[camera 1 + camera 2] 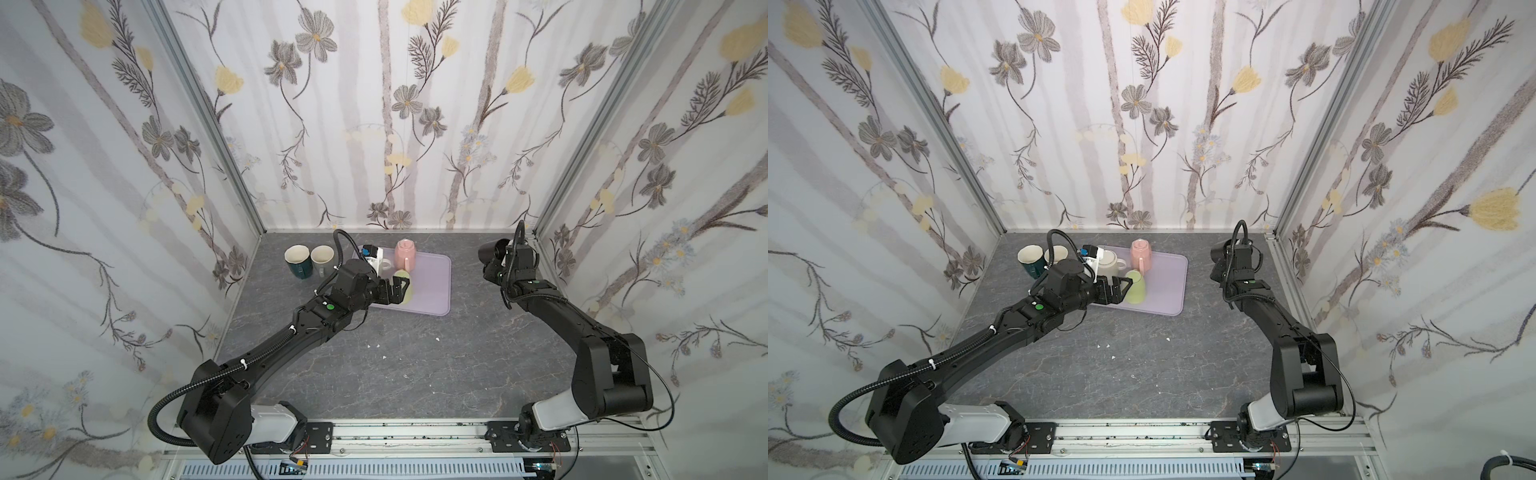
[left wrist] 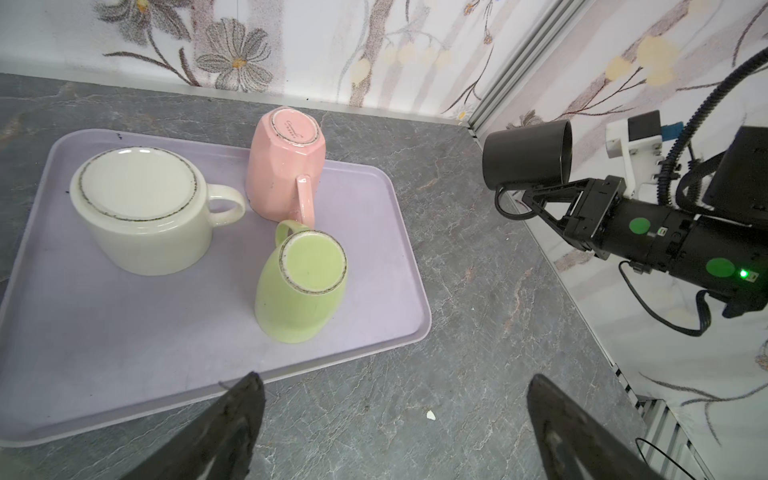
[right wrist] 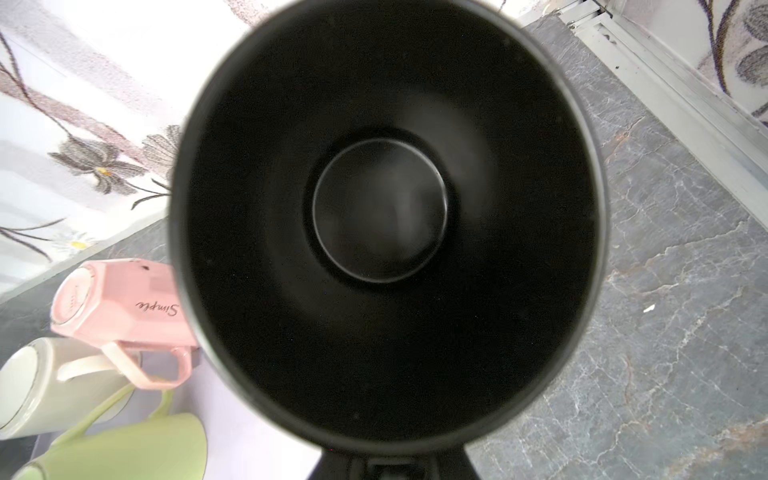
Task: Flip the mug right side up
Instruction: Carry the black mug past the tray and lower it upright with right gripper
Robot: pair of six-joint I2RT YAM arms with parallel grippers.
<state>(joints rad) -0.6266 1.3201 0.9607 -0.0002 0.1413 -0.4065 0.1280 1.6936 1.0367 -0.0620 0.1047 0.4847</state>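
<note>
Filling the right wrist view almost edge to edge, the black mug (image 3: 386,216) turns its open mouth and dark inner floor straight at that camera. That tells me its long axis runs in line with the right arm's reach, mouth toward the wrist and base pointing away. In the left wrist view, the right gripper (image 2: 530,199) is clamped on the mug's handle (image 2: 503,210), which sits on the side of the body facing the table. The mug lies about level, apparently held clear of the grey table (image 1: 415,365) near the back right corner of the cell. It is neither upside down nor upright (about halfway, by my reading). The next move turns on that level axis: the wrist needs to swing the base down and the mouth up before setting the mug down, with the wall post (image 1: 555,199) close on that side. The left gripper (image 1: 397,291) hangs with jaws spread wide and nothing between them, over the near edge of the lavender tray (image 2: 83,332) and well apart from the black mug, so the right arm is plainly the nearer one. On the tray the cream mug (image 2: 141,208), pink mug (image 2: 282,166) and green mug (image 2: 303,282) all stand base up.
</note>
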